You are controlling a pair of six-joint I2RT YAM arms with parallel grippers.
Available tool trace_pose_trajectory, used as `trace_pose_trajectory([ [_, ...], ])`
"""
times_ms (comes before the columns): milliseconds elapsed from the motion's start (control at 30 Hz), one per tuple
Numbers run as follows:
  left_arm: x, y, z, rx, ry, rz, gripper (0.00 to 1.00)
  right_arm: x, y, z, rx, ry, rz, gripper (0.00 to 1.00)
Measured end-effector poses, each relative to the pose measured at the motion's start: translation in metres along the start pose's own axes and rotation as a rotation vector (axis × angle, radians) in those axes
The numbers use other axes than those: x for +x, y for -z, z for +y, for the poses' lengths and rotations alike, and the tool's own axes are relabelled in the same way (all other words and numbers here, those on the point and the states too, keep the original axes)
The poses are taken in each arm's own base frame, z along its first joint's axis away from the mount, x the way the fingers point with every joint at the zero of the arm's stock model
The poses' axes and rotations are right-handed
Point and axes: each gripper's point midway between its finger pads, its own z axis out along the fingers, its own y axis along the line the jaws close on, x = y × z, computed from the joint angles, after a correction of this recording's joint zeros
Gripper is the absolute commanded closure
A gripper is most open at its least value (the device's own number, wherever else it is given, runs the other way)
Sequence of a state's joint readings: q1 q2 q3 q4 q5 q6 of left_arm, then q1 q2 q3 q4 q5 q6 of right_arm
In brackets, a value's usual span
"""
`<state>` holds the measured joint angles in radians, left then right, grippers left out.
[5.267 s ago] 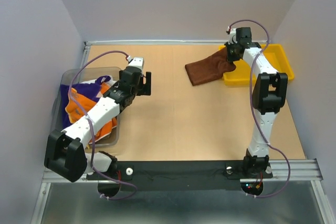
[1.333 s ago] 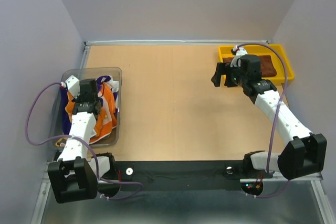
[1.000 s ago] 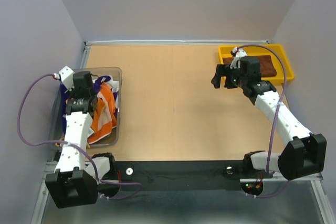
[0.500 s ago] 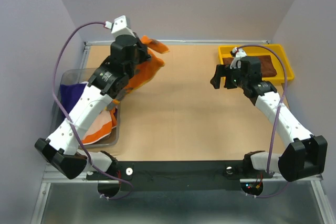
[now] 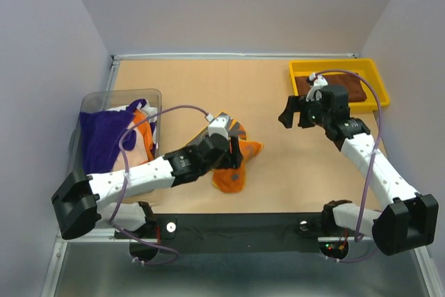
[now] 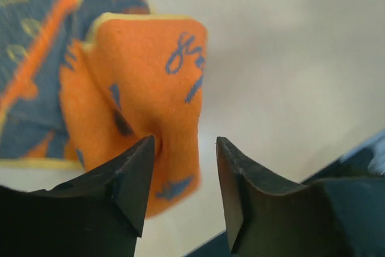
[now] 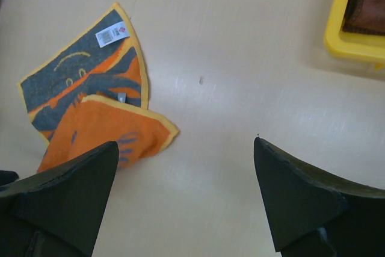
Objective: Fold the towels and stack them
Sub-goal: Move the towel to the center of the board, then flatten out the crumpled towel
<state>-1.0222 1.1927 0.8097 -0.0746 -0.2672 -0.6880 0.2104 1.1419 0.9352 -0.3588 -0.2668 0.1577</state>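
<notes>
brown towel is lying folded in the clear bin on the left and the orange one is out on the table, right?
Not quite: the brown towel lies in the yellow tray at the right, as the top view shows. The orange towel is indeed out on the table.

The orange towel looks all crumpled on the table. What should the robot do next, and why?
Probably lift the left pincer clear. The orange towel lies bunched on the table with one side folded over, and the jaws stand open around its edge, so backing off would let both pincers reach its corners to spread it.
</notes>
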Motion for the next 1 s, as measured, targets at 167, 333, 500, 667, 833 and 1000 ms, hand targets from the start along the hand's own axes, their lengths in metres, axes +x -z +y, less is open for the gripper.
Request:
trace_pose_trajectory([
  [167, 0.071, 0.008, -0.006, 0.055, -0.084, 0.161, 0.07, 0.029, -0.008, -0.003, -0.011, -0.039, 0.083, 0.14],
  [333, 0.036, 0.002, -0.005, 0.027, -0.072, 0.066, 0.1, 0.081, -0.024, -0.008, -0.003, -0.093, 0.242, 0.22],
  [500, -0.032, -0.021, 0.05, -0.147, 0.045, -0.077, 0.22, 0.127, -0.04, 0.012, -0.024, -0.047, 0.399, 0.31],
  [667, -0.029, -0.05, 0.108, -0.315, 0.092, -0.05, 0.41, 0.153, -0.057, 0.041, -0.052, 0.06, 0.498, 0.43],
  [833, 0.008, -0.07, 0.153, -0.419, 0.117, 0.045, 0.54, 0.148, -0.084, 0.076, -0.088, 0.167, 0.479, 0.52],
  [1000, 0.015, -0.088, 0.172, -0.452, 0.144, 0.069, 0.6, 0.16, -0.101, 0.069, -0.039, 0.184, 0.496, 0.68],
])
